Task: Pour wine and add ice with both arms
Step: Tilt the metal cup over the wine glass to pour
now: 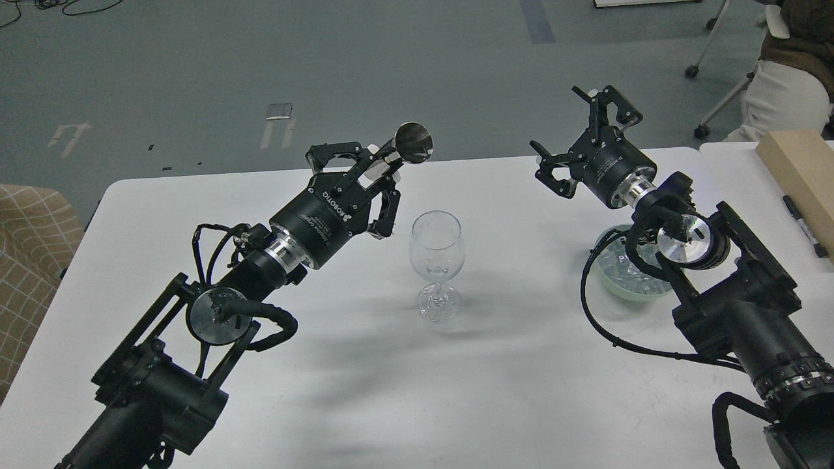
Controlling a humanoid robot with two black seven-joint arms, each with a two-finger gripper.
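An upright clear wine glass [436, 260] stands mid-table and looks empty; no wine is in view. My left gripper [373, 170], up and left of the glass, is shut on the pale stem of a small metal cup [412, 141], whose dark mouth faces me and tilts toward the glass. My right gripper [576, 138] hovers open and empty over the table's far right. Nearer me than that gripper, a pale green bowl [607, 279] holds the ice [619, 267], clear cubes partly hidden by my right arm.
A tan box [798, 169] and a black marker [805, 225] lie on a second table at the right. A seated person [788, 91] and wheeled chair legs are at the top right. A checked seat [26, 260] sits off the table's left edge.
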